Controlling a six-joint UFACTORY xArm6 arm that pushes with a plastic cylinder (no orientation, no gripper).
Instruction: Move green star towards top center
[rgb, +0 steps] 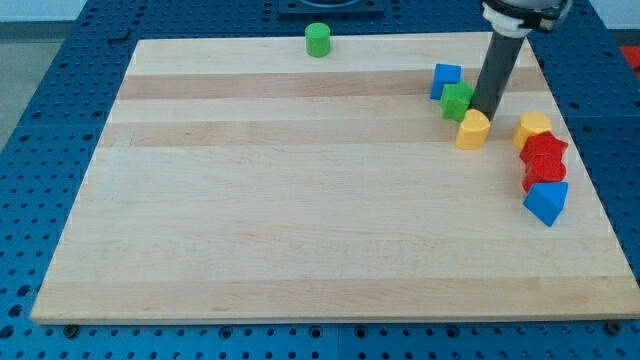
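Note:
The green star (457, 101) lies near the view's upper right, between a blue block (446, 79) above-left of it and a yellow block (473, 129) below-right. My tip (486, 110) stands right beside the star's right edge, just above the yellow block. The dark rod rises from there to the view's top right.
A green cylinder (318, 40) stands at the board's top edge near the centre. At the view's right, a second yellow block (533, 128), two red blocks (543, 150) (543, 173) and a blue triangular block (546, 202) sit in a column. The wooden board (300, 200) ends close behind them.

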